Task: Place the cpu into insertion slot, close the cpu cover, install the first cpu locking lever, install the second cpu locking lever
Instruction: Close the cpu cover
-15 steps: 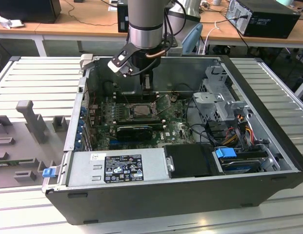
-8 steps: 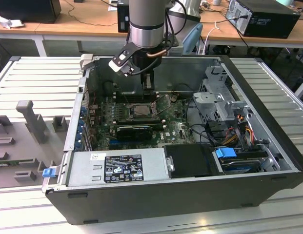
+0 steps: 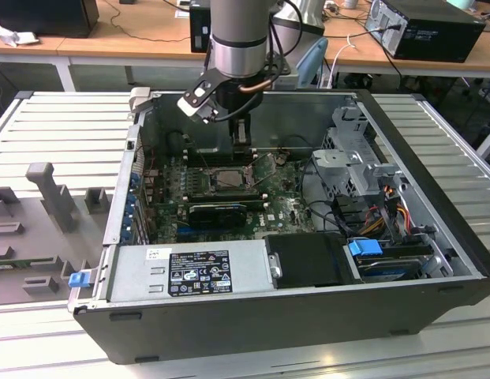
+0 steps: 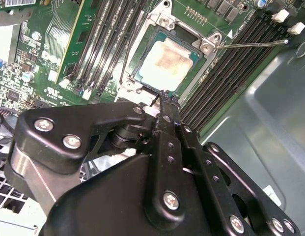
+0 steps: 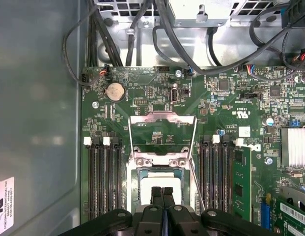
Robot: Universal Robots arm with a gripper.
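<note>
The gripper [image 5: 162,192], clenched on nothing, hovered over the cpu [image 4: 164,64] seated in the insertion slot [image 4: 138,77]; the raised cpu cover [image 5: 162,118] probably needed pushing down

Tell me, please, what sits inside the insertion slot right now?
The cpu lies in the insertion slot, silver top up. The shut gripper covers part of it in the first wrist view; what lies beneath the cpu is hidden.

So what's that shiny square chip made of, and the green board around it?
The cpu seems to have a metal top: pale silver-grey, smooth, catching bright glare. The green board looks like a stiff, glossy coated sheet, maybe plastic-like: shiny green, dotted with tiny soldered parts.
</note>
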